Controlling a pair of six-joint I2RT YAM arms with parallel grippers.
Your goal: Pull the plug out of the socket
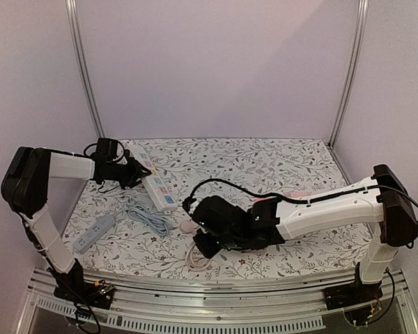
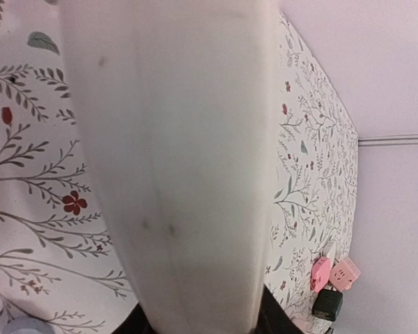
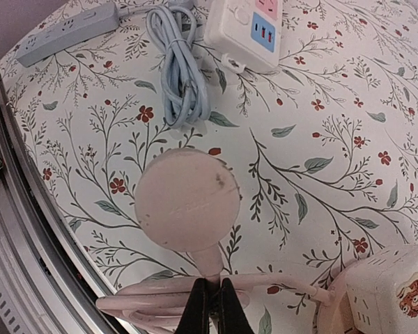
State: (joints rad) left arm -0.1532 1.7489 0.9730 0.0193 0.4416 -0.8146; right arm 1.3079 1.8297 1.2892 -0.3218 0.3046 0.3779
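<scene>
The plug [image 3: 187,209], round and pale pink, is sitting clear of the socket, its flat face turned up toward the right wrist camera; the right gripper [image 3: 210,291] is pinching it by the narrow neck, the two dark fingers pressing close together on that neck with almost no gap showing; whether the plug is touching the floral table [image 1: 265,160] or hanging just over it, I cannot tell; the pink cord [image 3: 146,303] is running out sideways from the neck and looping near the table's front edge; the white power strip [image 1: 157,186], with its pink and blue outlets, is lying apart from the plug toward the far left, and a coiled blue cable [image 3: 181,76] is lying between the two; the left gripper [image 1: 131,172] is clamping the strip from the side, and in the left wrist view the strip's white body is filling most of the frame as a blur, with dark finger parts showing on either side of it at the bottom; a grey power strip [image 3: 70,31] is resting near the left edge; a white cube adapter [image 3: 393,292] with a tiger sticker is standing just beside the right gripper.
</scene>
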